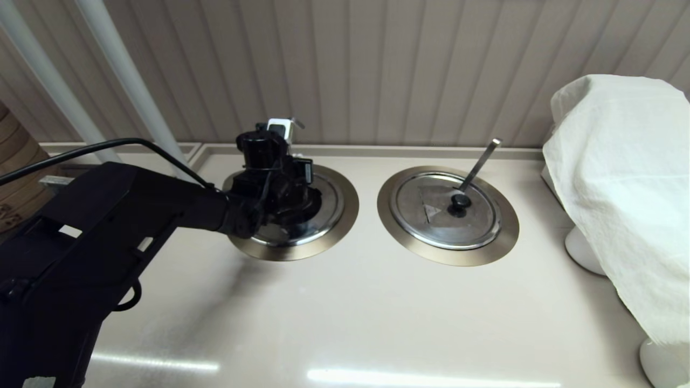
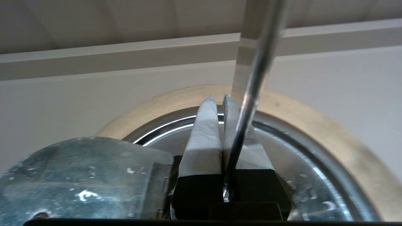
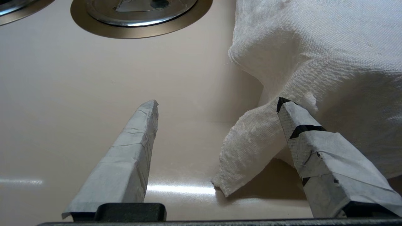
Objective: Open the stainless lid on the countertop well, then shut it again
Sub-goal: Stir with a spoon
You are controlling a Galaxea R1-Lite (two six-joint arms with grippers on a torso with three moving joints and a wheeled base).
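Note:
The stainless lid (image 1: 330,202) lies in the left countertop well, framed by its bronze-grey ring (image 1: 351,209). My left gripper (image 1: 285,188) hangs over the lid's middle and hides the knob. In the left wrist view its taped fingers (image 2: 204,135) are shut, tips nearly touching, above the lid (image 2: 298,169) and ring (image 2: 314,125). A steel ladle handle (image 2: 251,94) crosses in front of one finger. Beside the fingers, a spotted hinged lid section (image 2: 78,179) sits close to the camera; whether it is lifted or folded flat is unclear. My right gripper (image 3: 218,102) is open above bare countertop.
The twin lid (image 1: 447,215), with a dark patch, black knob (image 1: 460,202) and ladle handle (image 1: 480,161), covers the right-hand well. A white cloth (image 1: 620,188) drapes over objects at the right, and its corner (image 3: 251,150) hangs between the right gripper's fingers. White pipes (image 1: 124,70) stand at back left.

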